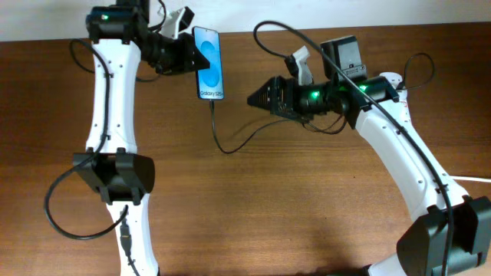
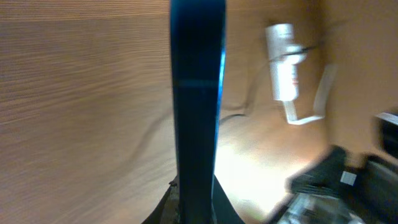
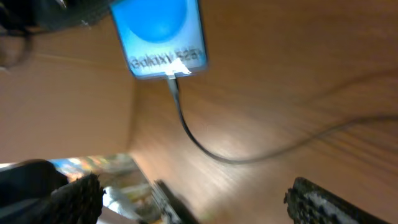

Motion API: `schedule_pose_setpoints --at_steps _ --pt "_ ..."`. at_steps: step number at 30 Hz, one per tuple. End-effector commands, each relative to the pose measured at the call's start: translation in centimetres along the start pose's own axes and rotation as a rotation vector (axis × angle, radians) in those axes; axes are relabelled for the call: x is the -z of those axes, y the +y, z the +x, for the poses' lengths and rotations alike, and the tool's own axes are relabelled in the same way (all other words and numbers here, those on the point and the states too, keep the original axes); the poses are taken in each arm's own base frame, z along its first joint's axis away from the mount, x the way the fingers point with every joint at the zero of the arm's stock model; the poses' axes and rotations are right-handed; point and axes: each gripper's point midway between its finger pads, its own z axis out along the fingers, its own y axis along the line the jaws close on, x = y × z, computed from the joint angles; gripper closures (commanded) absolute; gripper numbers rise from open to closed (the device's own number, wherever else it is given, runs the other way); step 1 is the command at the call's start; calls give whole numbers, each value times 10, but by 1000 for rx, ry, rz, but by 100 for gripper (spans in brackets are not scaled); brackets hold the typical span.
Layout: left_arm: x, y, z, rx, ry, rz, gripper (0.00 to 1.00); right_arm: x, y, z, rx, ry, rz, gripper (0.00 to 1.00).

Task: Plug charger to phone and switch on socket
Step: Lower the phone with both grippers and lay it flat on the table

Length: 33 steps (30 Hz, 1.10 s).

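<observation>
Left gripper [image 1: 201,57] holding one phone [image 1: 211,77], one charger [image 3: 180,112] plugged in, one socket [image 2: 283,62]

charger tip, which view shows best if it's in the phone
Right wrist: though blurred, it shows the charger tip close up, meeting the phone's bottom edge. Overhead shows it only small. Left wrist sees the phone edge-on, tip hidden.

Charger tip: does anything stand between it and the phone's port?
Nothing visible does. The charger tip already sits at the bottom edge of the phone, seemingly plugged in. The left gripper grips the phone higher up, clear of that edge.
</observation>
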Motion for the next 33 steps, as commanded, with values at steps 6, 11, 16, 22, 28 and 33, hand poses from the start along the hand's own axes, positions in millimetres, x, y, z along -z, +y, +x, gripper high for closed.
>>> schedule_pose_setpoints --at_steps 6,11,16,22,28,33 --pt "-61 57 18 85 133 -273 100 7 -48 14 24 23 254 1" --pt "-104 66 42 167 261 -166 100 9 -51 21 36 52 270 1" --pt "-124 62 64 185 362 -55 100 9 -51 21 58 54 269 1" --pt "-154 45 100 149 507 5 100 9 -51 21 58 54 269 1" --pt "-176 21 120 142 580 -2 100 9 -51 22 55 57 270 1" --pt "-190 24 123 136 585 -2 100 9 -53 24 49 64 272 1"
